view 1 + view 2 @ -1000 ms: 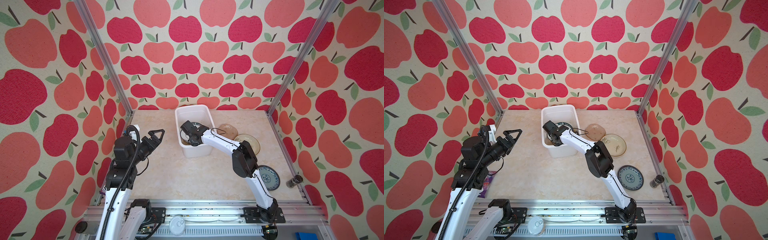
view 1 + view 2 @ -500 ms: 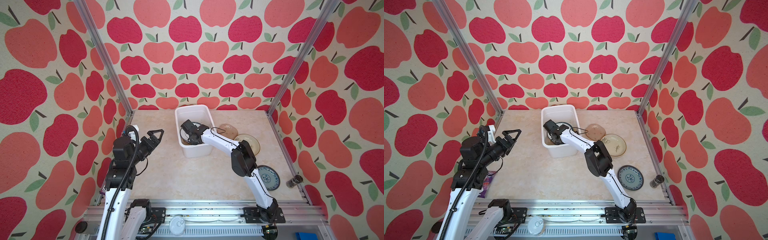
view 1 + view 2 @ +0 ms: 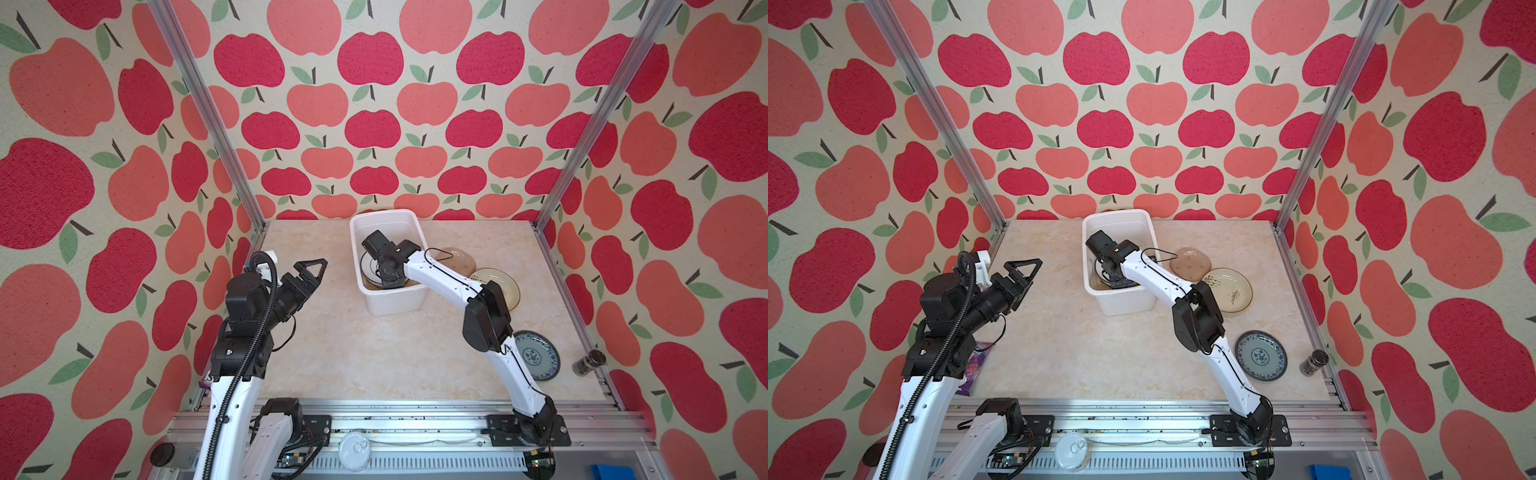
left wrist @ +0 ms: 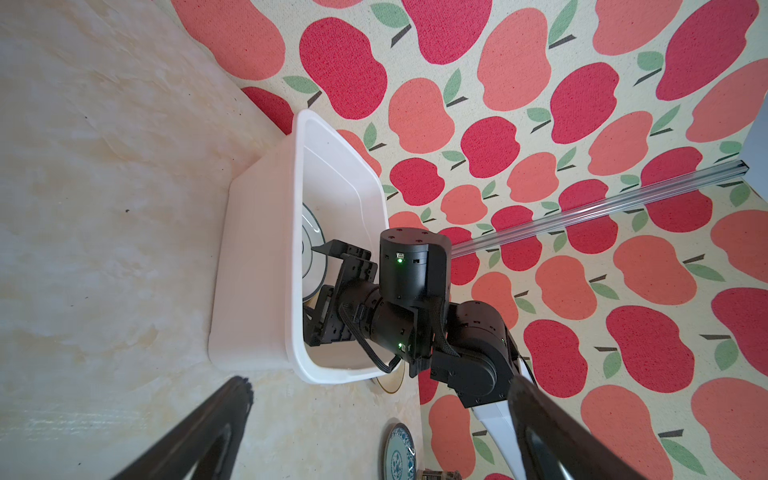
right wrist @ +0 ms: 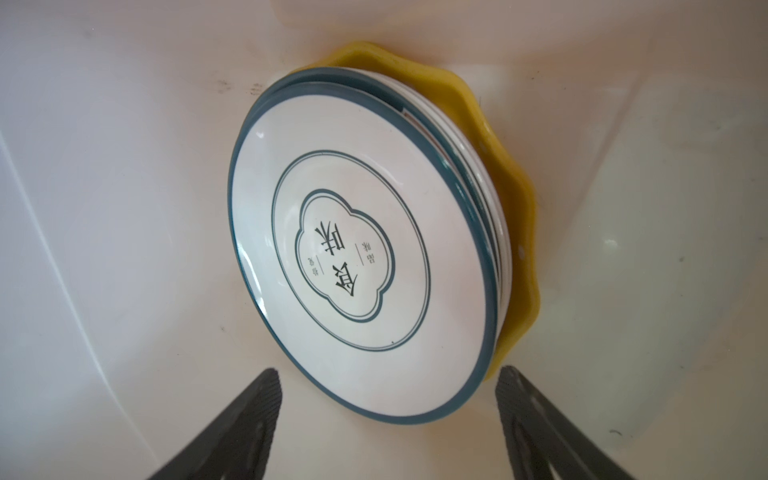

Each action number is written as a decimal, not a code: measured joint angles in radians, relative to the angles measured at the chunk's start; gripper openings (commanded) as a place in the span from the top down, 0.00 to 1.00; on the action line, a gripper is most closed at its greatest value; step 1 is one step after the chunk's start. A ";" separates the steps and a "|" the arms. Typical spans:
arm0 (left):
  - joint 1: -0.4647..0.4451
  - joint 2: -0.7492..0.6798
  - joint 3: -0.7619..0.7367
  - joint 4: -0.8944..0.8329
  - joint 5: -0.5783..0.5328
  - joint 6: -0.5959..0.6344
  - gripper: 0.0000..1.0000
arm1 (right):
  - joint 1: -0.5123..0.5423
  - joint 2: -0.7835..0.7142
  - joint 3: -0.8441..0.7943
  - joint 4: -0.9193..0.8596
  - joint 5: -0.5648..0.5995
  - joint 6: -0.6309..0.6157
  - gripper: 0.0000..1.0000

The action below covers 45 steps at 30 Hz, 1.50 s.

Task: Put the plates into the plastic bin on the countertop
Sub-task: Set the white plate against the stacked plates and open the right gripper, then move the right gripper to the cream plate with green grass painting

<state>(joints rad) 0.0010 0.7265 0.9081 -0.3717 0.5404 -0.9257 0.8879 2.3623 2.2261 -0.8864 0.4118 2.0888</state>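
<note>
Right wrist view: my right pincer (image 5: 387, 374) spread open inside bin (image 3: 390, 305), gripping nothing, facing white plate (image 5: 357, 266) stacked over yellow plate (image 5: 519, 232). Brown plate (image 3: 457, 259), cream plate (image 3: 500, 286), blue plate (image 3: 536, 355) lie on surface (image 3: 353, 353). Left pincer (image 3: 316, 268) open, empty.

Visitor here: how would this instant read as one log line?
right claw: open, in plastic bin, facing white plate | left claw: open, empty | on countertop: brown plate, cream plate, blue plate

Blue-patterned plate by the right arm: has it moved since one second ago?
No. The blue-patterned plate lies in the same spot, at the same gap from the side rail.
</note>
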 measured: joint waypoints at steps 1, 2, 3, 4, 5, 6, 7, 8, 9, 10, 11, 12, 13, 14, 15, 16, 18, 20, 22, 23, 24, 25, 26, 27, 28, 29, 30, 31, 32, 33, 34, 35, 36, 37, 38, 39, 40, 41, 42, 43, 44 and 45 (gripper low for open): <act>0.000 0.000 0.000 0.000 0.000 0.000 0.01 | 0.000 0.000 -0.006 0.002 -0.002 0.000 0.15; 0.000 0.000 0.000 0.000 0.000 0.000 0.01 | 0.000 -0.003 -0.017 0.003 -0.003 0.000 0.15; 0.000 0.000 0.000 -0.001 0.000 0.000 0.01 | 0.001 -0.007 -0.033 0.006 -0.005 0.000 0.15; 0.000 0.000 0.000 -0.003 0.000 0.000 0.01 | 0.002 -0.010 -0.046 0.005 -0.006 0.000 0.15; 0.000 0.000 0.001 -0.006 0.000 0.000 0.01 | 0.002 -0.013 -0.060 0.005 -0.006 0.000 0.15; 0.000 0.000 0.001 -0.007 0.000 0.000 0.01 | 0.002 -0.018 -0.072 0.006 -0.006 0.000 0.15; 0.000 0.000 0.002 -0.007 0.000 0.000 0.01 | 0.002 -0.023 -0.083 0.006 -0.006 -0.001 0.15; 0.000 0.000 0.003 -0.007 0.000 0.000 0.01 | 0.002 -0.029 -0.093 0.009 -0.006 -0.005 0.15; 0.000 0.000 0.005 -0.008 0.000 0.000 0.01 | 0.002 -0.035 -0.097 0.011 -0.006 -0.016 0.15; 0.000 0.000 0.008 -0.011 0.000 0.000 0.01 | 0.002 -0.040 -0.097 0.016 -0.006 -0.030 0.15; 0.000 0.000 0.011 -0.016 0.000 0.000 0.01 | 0.002 -0.048 -0.097 0.024 -0.006 -0.053 0.16; 0.000 0.000 0.016 -0.021 0.001 0.001 0.01 | 0.002 -0.058 -0.097 0.032 -0.005 -0.082 0.16; 0.000 0.000 0.020 -0.023 0.002 0.001 0.01 | 0.002 -0.069 -0.096 0.039 -0.003 -0.112 0.16; 0.000 0.000 0.024 -0.027 0.004 0.001 0.01 | 0.002 -0.080 -0.092 0.045 -0.002 -0.149 0.17; 0.000 0.000 0.028 -0.035 0.007 0.002 0.01 | 0.003 -0.094 -0.089 0.055 0.000 -0.188 0.17; 0.000 0.000 0.031 -0.040 0.010 0.004 0.01 | 0.005 -0.108 -0.089 0.064 0.002 -0.223 0.18; 0.000 0.000 0.034 -0.054 0.016 0.010 0.01 | 0.014 -0.146 -0.088 0.080 0.002 -0.308 0.18; 0.000 0.000 0.040 -0.076 0.019 0.023 0.01 | 0.028 -0.187 -0.093 0.101 -0.001 -0.391 0.19; -0.002 0.002 0.059 -0.115 0.019 0.046 0.01 | 0.041 -0.244 -0.126 0.135 -0.008 -0.478 0.19; -0.004 0.006 0.077 -0.142 0.019 0.061 0.01 | 0.048 -0.282 -0.156 0.162 -0.019 -0.531 0.20; -0.009 0.011 0.100 -0.168 0.018 0.077 0.01 | 0.051 -0.323 -0.193 0.191 -0.038 -0.590 0.20; -0.016 0.018 0.120 -0.185 0.018 0.092 0.01 | 0.052 -0.359 -0.225 0.212 -0.059 -0.642 0.20; -0.027 0.026 0.143 -0.204 0.018 0.111 0.01 | 0.051 -0.396 -0.253 0.229 -0.086 -0.704 0.20; -0.044 0.035 0.167 -0.224 0.017 0.130 0.01 | 0.046 -0.431 -0.273 0.239 -0.115 -0.771 0.20; -0.062 0.044 0.186 -0.239 0.014 0.145 0.01 | 0.040 -0.460 -0.285 0.240 -0.138 -0.831 0.20; -0.087 0.055 0.208 -0.254 0.008 0.165 0.01 | 0.033 -0.492 -0.296 0.239 -0.159 -0.895 0.20; -0.119 0.069 0.231 -0.271 -0.001 0.187 0.01 | 0.027 -0.527 -0.307 0.234 -0.175 -0.956 0.20; -0.151 0.082 0.252 -0.287 -0.011 0.208 0.01 | 0.023 -0.564 -0.322 0.229 -0.187 -1.009 0.20; -0.196 0.103 0.277 -0.302 -0.028 0.233 0.01 | 0.015 -0.610 -0.342 0.216 -0.195 -1.063 0.20; -0.241 0.122 0.299 -0.312 -0.044 0.254 0.01 | 0.005 -0.662 -0.370 0.206 -0.207 -1.108 0.21; -0.284 0.144 0.320 -0.324 -0.061 0.274 0.01 | -0.003 -0.709 -0.397 0.196 -0.218 -1.139 0.21; -0.332 0.169 0.343 -0.335 -0.084 0.297 0.01 | -0.019 -0.769 -0.431 0.177 -0.233 -1.170 0.22; -0.380 0.194 0.364 -0.343 -0.108 0.320 0.01 | -0.043 -0.829 -0.467 0.162 -0.253 -1.194 0.22; -0.415 0.216 0.381 -0.351 -0.126 0.338 0.01 | -0.072 -0.881 -0.500 0.149 -0.274 -1.212 0.22; -0.462 0.246 0.402 -0.358 -0.150 0.357 0.01 | -0.117 -0.945 -0.540 0.130 -0.301 -1.232 0.22; -0.513 0.279 0.426 -0.364 -0.175 0.379 0.01 | -0.160 -0.998 -0.576 0.114 -0.328 -1.248 0.22; -0.551 0.305 0.448 -0.372 -0.196 0.396 0.01 | -0.201 -1.040 -0.607 0.097 -0.349 -1.260 0.22; -0.605 0.344 0.480 -0.382 -0.221 0.420 0.01 | -0.250 -1.085 -0.642 0.076 -0.374 -1.275 0.22; -0.653 0.381 0.510 -0.389 -0.241 0.439 0.01 | -0.301 -1.128 -0.682 0.053 -0.407 -1.291 0.21; -0.690 0.411 0.537 -0.395 -0.258 0.452 0.01 | -0.338 -1.157 -0.713 0.039 -0.433 -1.301 0.21; -0.733 0.451 0.567 -0.397 -0.275 0.472 0.01 | -0.389 -1.191 -0.754 0.021 -0.467 -1.315 0.21; -0.772 0.489 0.596 -0.400 -0.288 0.485 0.01 | -0.444 -1.222 -0.801 0.009 -0.503 -1.326 0.21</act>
<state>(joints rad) -0.7712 1.2160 1.5043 -0.7719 0.2527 -0.4404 0.4442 1.1400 1.4254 -0.8772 -0.0914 0.7624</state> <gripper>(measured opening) 0.993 0.786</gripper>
